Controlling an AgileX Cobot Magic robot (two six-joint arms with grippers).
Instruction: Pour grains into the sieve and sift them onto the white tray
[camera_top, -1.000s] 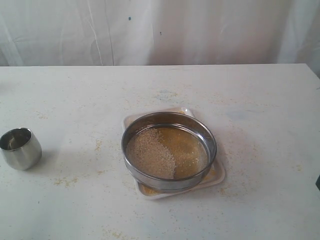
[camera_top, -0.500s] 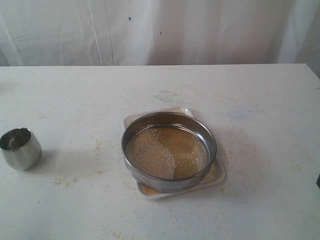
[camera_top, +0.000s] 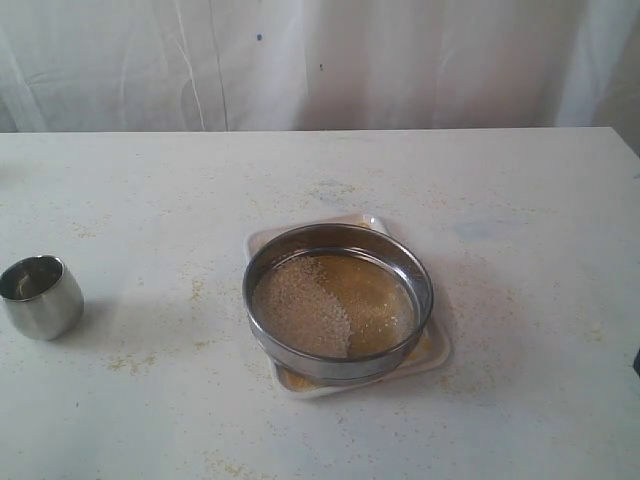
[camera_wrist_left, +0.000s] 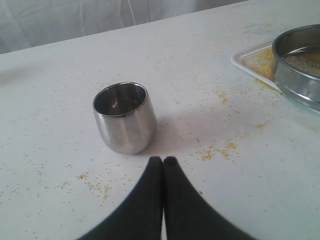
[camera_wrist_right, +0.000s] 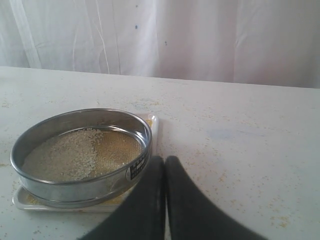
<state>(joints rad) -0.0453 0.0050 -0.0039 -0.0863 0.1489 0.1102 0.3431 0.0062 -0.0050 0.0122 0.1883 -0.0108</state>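
Both arms were parked clear of the work when I took stock. The left gripper (camera_wrist_left: 163, 162) had its fingers pressed together on nothing, pointed at the steel cup (camera_wrist_left: 124, 117). The cup stood upright and looked empty, well off at 9 o'clock from the sieve (camera_top: 320, 362). The right gripper (camera_wrist_right: 165, 161) was likewise pressed together and empty, well clear of the sieve's wall.

The sieve sat on the white tray (camera_top: 436, 352), near the middle of the table (camera_top: 150, 200). One tray corner poked out at 4 o'clock and another at 1 o'clock. The grains (camera_top: 300, 305) lay as a pale heap over the 9 o'clock half of the mesh. The 3 o'clock half showed mostly bare mesh with yellow fines below.

I judged the pouring done and the sifting only part done. To finish it well, I would spread the right fingers and take the steel wall at about 4 o'clock. I would lift it barely off the tray and keep it level. Short side-to-side shakes would suit, since the tray is hardly wider than the ring. Loose granules already dotted the table, so wide swings would likely scatter more.
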